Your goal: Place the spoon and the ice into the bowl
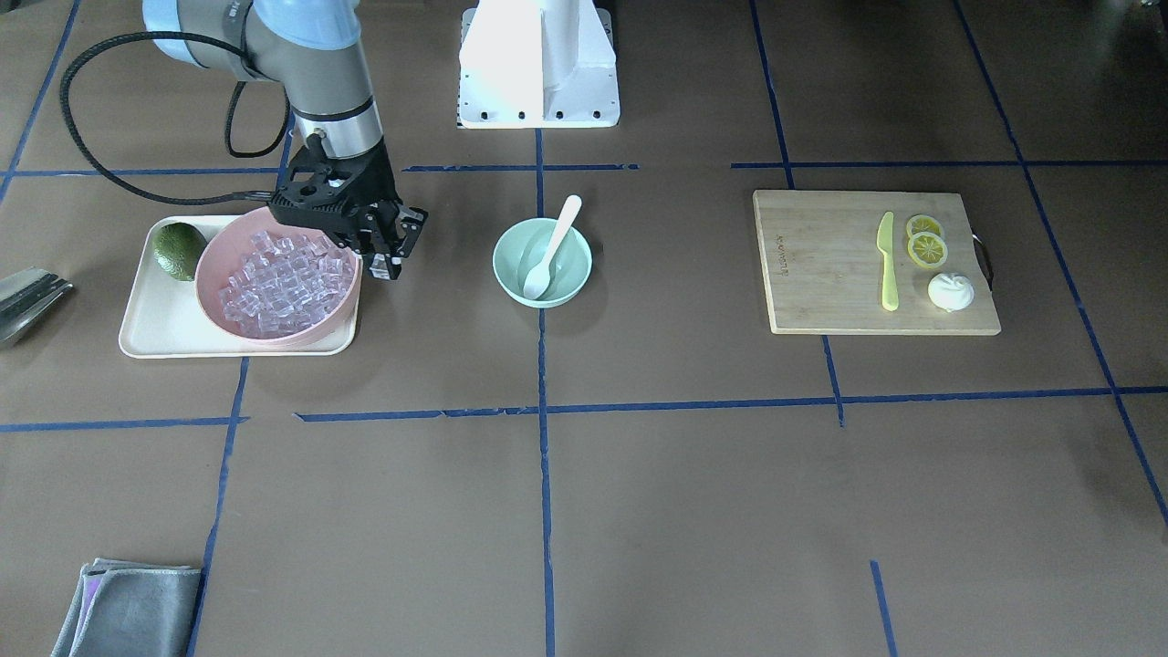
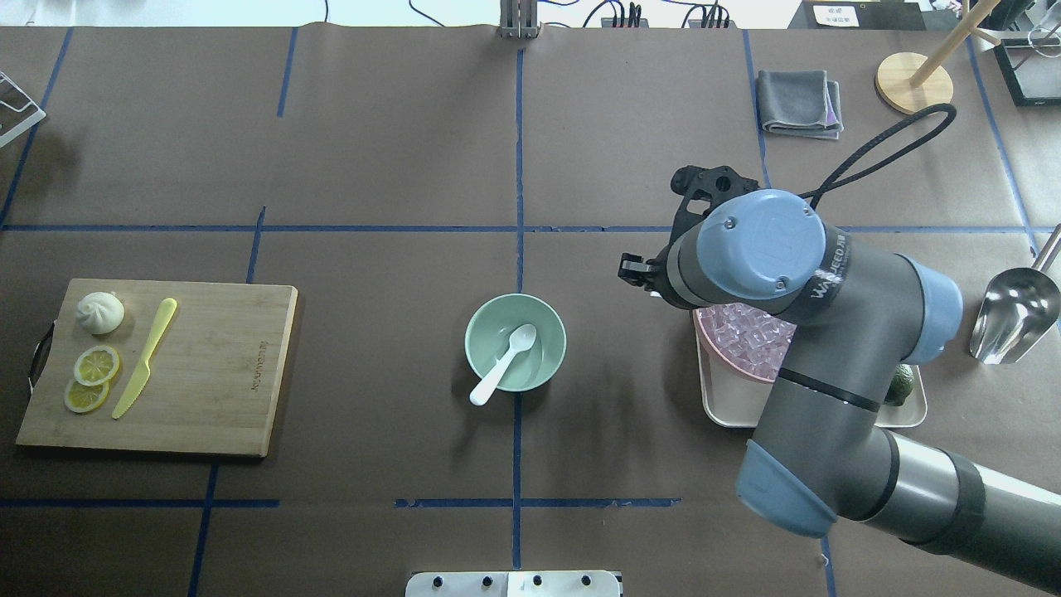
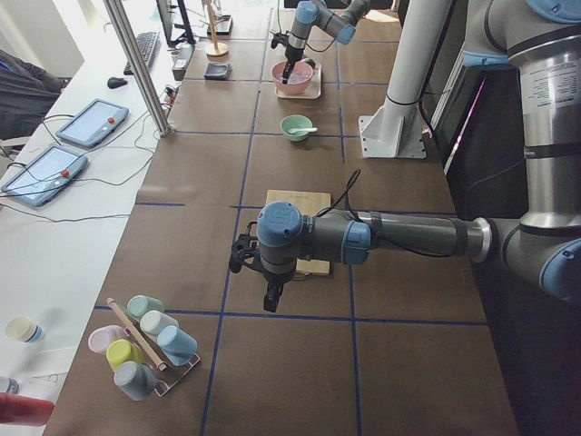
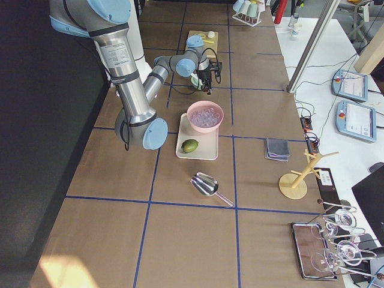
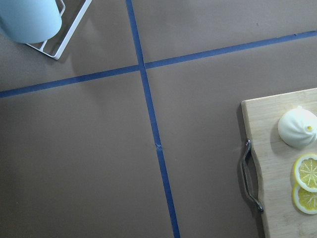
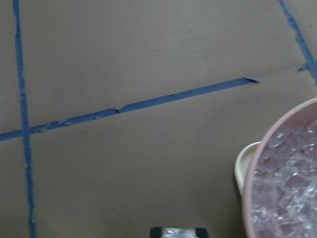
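spoon [image 1: 550,251]: already in bowl [image 1: 498,263]
ice [image 1: 283,283]: heaped in pink bowl [image 1: 210,265]
right gripper [image 1: 388,255]: beside pink bowl, seemingly pinching one cube [image 6: 176,232]
left gripper [image 3: 270,302]: empty; open or closed, cannot tell
tip: carry over bowl, release low

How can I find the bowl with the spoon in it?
Look at the middle of the brown table, between the wooden cutting board and the cream tray. The small mint-green bowl sits there on a blue tape line. Unlike the pink bowl full of ice, it holds only a white spoon.

Overhead, front views opposed; both show bowl [image 1: 542,263].
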Tool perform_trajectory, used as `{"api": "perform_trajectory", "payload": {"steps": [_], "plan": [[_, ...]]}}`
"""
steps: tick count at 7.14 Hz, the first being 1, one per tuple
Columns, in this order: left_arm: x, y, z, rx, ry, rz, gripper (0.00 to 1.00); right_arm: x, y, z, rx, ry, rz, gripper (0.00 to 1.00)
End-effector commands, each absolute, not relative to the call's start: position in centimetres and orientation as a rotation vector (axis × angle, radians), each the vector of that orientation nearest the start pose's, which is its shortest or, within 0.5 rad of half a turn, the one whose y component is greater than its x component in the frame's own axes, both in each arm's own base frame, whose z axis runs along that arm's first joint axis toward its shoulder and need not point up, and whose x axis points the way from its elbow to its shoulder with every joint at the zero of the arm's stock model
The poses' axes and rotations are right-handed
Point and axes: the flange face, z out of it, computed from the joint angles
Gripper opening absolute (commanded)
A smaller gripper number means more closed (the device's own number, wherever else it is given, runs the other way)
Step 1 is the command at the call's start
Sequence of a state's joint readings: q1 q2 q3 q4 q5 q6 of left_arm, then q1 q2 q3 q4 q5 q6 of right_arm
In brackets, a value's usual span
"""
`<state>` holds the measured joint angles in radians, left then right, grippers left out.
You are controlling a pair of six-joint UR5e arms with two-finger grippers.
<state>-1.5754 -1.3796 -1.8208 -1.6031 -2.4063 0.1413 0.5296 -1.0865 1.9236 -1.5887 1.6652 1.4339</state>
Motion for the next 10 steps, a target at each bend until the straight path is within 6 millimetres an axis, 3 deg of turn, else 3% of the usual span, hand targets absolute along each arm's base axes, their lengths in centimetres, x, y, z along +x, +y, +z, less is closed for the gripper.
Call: {"api": "perform_trajectory", "payload": {"steps": [1, 3, 4, 10], "plan": [[-6.1, -41.6, 61.4, 0.148, 0.826, 0.168, 1.0, -51.6, -41.1, 20.1, 0.166, -0.833, 0.316, 0.06], [-6.1, -41.6, 61.4, 0.148, 0.826, 0.168, 1.0, -57.4, -41.5, 17.1, 0.123, -0.822, 0.355, 0.06], [-6.1, -41.6, 61.4, 0.148, 0.828, 0.168, 1.0, -59.0, -40.5, 18.1, 0.117, -0.797, 0.339, 0.06], [-6.1, -41.7, 62.2, 0.132, 0.829, 0.161, 1.0, -60.8, -38.8, 18.3, 0.072, -0.777, 0.383, 0.07]]}}
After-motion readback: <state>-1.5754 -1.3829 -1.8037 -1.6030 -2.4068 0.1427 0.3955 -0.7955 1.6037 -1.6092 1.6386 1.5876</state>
